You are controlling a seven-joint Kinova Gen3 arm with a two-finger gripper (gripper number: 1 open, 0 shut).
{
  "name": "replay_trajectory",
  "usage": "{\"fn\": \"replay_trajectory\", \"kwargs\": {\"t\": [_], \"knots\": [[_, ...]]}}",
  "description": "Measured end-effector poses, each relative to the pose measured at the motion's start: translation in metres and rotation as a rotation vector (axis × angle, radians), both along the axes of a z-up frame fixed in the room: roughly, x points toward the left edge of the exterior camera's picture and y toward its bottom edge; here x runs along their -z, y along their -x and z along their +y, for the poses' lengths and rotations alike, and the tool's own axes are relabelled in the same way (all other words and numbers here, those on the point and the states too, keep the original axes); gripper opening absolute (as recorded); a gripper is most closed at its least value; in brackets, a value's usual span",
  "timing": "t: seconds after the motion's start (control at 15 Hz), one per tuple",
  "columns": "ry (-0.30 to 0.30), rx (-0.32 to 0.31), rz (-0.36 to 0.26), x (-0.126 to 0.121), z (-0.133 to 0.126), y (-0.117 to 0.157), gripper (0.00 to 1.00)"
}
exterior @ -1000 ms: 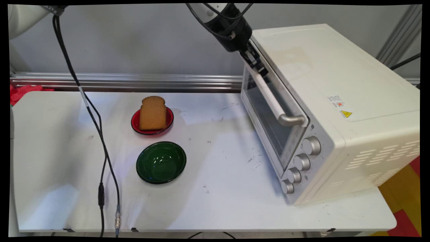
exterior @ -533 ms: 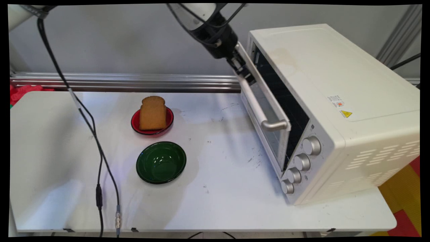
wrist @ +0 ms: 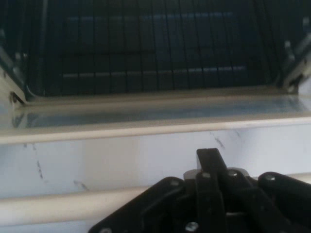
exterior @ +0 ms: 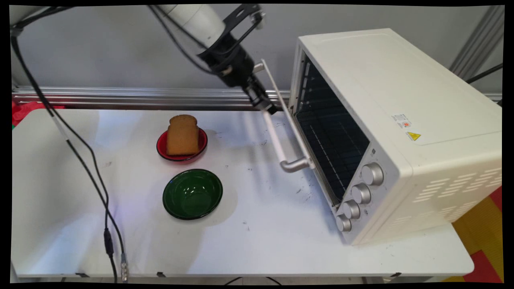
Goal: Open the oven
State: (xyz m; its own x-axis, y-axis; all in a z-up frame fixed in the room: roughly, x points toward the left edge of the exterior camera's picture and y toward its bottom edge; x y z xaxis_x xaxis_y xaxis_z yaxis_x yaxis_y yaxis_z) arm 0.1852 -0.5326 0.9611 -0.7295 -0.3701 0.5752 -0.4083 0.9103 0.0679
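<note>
My gripper (exterior: 266, 107) is shut on the upper end of the toaster oven's door handle (exterior: 280, 147), a pale bar with metal ends. The door (exterior: 290, 120) hangs partly open, tilted out from the cream toaster oven (exterior: 385, 100). Behind it the dark inside and its wire rack (exterior: 333, 140) are exposed. In the hand view my gripper (wrist: 210, 167) sits over the handle bar (wrist: 73, 204), with the door's glass (wrist: 146, 114) and the wire rack (wrist: 146, 48) beyond.
A slice of brown bread (exterior: 182, 134) stands in a red bowl (exterior: 202, 147) left of the oven. An empty green bowl (exterior: 192, 194) lies nearer on the white table (exterior: 261, 241). Black cables (exterior: 80, 148) hang at the left.
The gripper has swung left and down with the handle, and the oven door has gone from shut to well open, uncovering the rack inside.
</note>
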Motion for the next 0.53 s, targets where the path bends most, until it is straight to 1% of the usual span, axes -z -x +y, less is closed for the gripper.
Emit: {"fn": "replay_trajectory", "kwargs": {"t": [0.27, 0.53], "knots": [[0.025, 0.033, 0.015, 0.022, 0.012, -0.02, 0.0], [0.055, 0.056, 0.031, 0.044, 0.018, -0.028, 0.0]]}}
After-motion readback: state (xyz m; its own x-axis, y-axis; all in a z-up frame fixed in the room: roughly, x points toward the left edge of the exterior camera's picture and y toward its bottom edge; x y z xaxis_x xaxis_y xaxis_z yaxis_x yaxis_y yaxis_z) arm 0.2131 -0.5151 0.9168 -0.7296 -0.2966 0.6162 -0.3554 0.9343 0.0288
